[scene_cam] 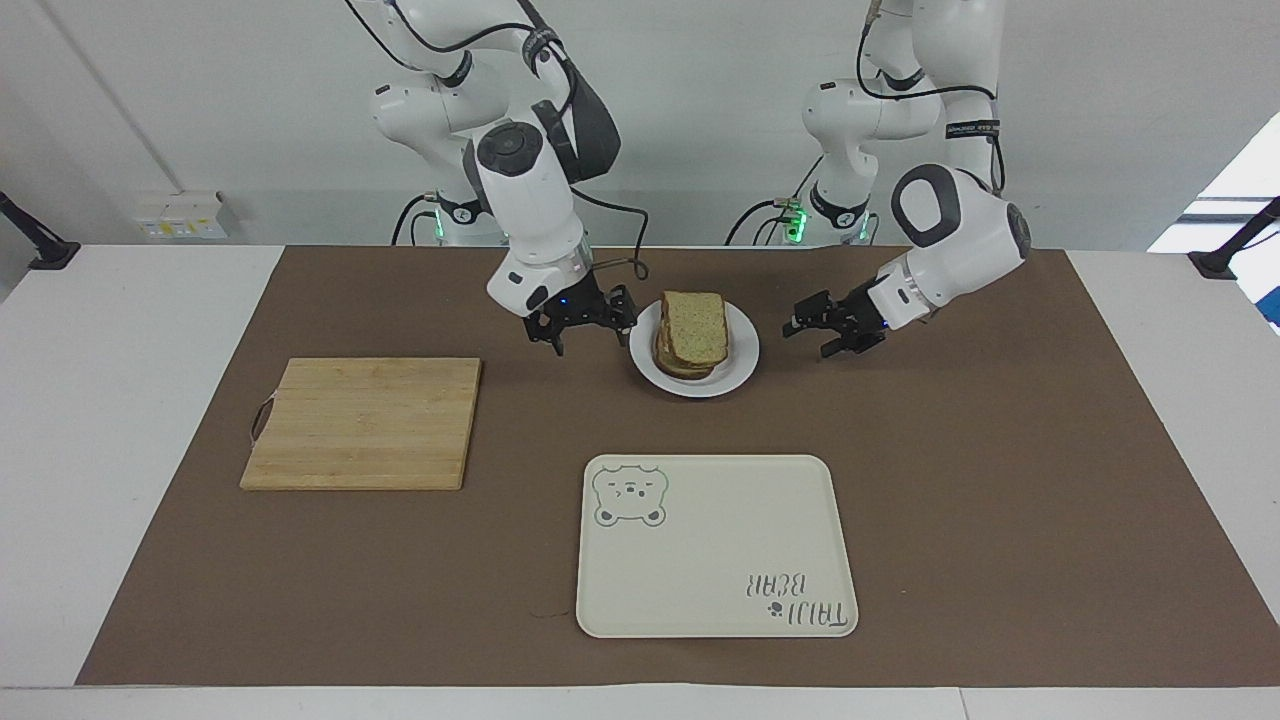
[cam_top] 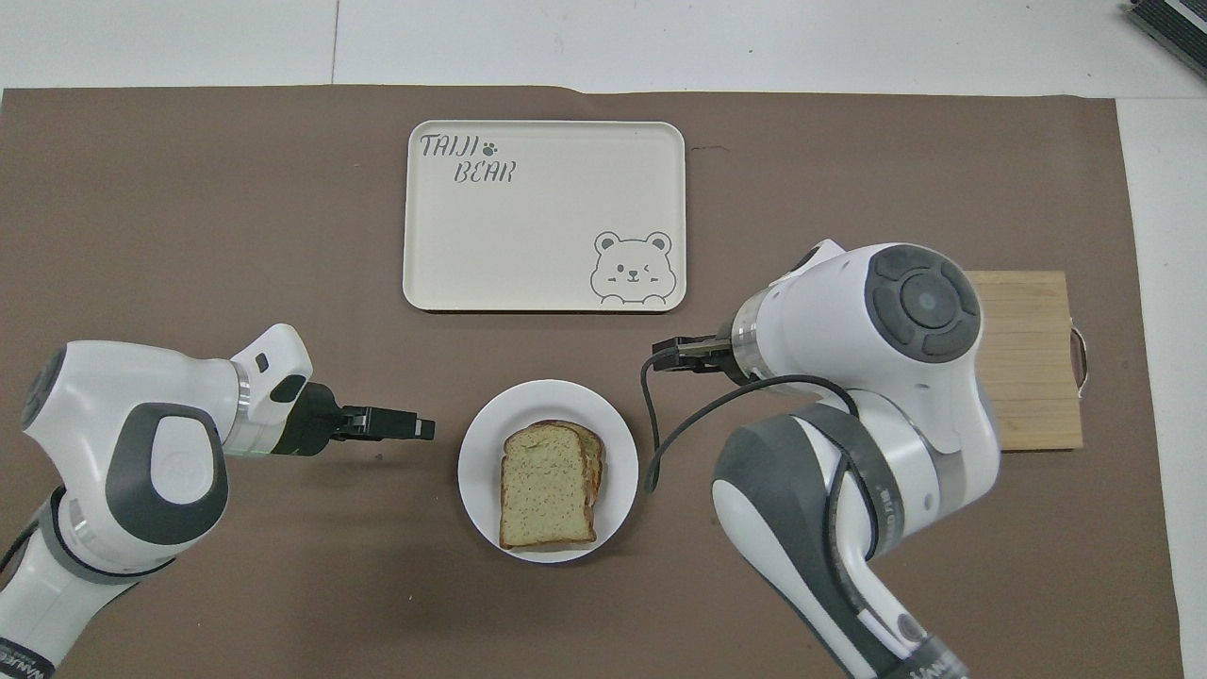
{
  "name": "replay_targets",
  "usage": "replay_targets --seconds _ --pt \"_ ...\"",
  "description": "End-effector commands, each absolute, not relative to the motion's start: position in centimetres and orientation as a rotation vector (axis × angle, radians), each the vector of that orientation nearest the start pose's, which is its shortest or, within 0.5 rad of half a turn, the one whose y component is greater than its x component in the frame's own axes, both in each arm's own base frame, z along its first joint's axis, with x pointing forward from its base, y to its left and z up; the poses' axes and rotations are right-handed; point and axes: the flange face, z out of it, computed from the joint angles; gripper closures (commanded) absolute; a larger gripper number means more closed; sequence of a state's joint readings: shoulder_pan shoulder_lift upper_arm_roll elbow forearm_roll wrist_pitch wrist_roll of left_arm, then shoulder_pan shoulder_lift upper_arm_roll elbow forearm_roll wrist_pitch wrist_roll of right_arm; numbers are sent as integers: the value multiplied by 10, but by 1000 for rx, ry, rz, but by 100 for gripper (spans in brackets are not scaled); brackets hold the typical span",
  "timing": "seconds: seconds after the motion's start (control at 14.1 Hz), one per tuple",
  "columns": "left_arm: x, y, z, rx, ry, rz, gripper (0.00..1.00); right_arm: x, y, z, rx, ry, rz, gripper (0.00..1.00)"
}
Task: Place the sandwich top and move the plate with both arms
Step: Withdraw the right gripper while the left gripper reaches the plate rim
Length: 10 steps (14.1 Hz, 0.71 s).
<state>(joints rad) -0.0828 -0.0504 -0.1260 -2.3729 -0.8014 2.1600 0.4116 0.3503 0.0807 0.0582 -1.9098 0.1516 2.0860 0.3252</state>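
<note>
The wooden cutting board [scene_cam: 362, 424] is seen toward the right arm's end of the brown mat [scene_cam: 1000, 500]. Beside it, the right gripper [scene_cam: 585, 322] is raised over the mat next to the plate [scene_cam: 745, 352], its fingers spread apart and nothing gripped. The sandwich top [scene_cam: 695, 326] is laid on the stacked slices in the middle of the plate, free of both grippers. The cream bear tray [scene_cam: 715, 600] is set farther from the robots than the plate. At the plate's edge toward the left arm's end, the left gripper [scene_cam: 815, 333] is held over the mat, its fingers parted and nothing grasped.
</note>
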Motion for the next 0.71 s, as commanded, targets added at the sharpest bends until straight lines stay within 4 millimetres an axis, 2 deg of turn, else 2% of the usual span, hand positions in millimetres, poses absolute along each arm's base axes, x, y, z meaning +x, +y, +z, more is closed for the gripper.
replay_targets --seconds 0.0,0.21,0.5,0.64 --pt "437 -143 319 2493 -127 -54 0 548 217 487 -3009 21 -65 0" --pt "422 -153 309 2461 -149 -57 0 548 192 517 -3018 66 -30 0" --pt "410 -152 305 2412 -120 -50 15 531 143 573 -3025 153 -76 0" --pt "399 -152 292 2372 -66 -61 24 523 129 591 -3028 180 -82 0"
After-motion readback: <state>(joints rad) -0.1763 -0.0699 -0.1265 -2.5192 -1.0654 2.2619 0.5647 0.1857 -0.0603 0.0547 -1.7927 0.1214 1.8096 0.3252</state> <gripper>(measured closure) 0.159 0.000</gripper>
